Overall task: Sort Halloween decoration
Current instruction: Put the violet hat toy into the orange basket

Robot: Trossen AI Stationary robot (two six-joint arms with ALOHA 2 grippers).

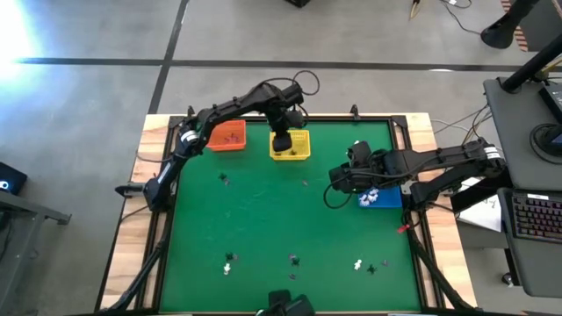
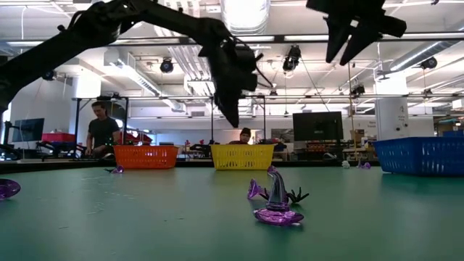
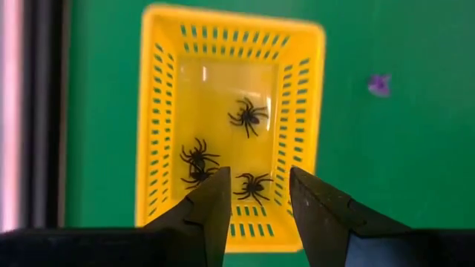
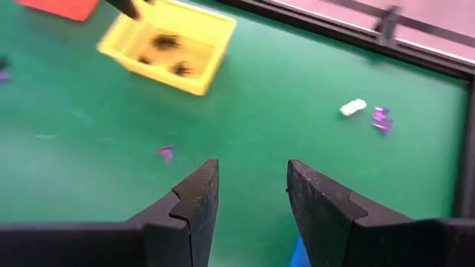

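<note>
My left gripper (image 3: 258, 184) hangs open above the yellow basket (image 3: 230, 126), touching nothing; it also shows over that basket (image 1: 291, 146) from above. Several black spiders (image 3: 249, 116) lie on the basket's floor. My right gripper (image 4: 251, 174) stands open in the air near the blue basket (image 1: 379, 198), which holds white trinkets. On the green table lie loose trinkets: a purple one (image 4: 166, 153), a white one (image 4: 353, 107), and more near the front edge (image 1: 294, 260). A purple witch hat (image 2: 277, 204) stands upright close to the low camera.
The orange basket (image 1: 230, 136) stands left of the yellow one at the table's far edge. A raised dark frame (image 1: 290, 118) borders the green mat. People sit at benches in the room beyond the table (image 2: 101, 134). The mat's middle (image 1: 263, 211) holds only a few small pieces.
</note>
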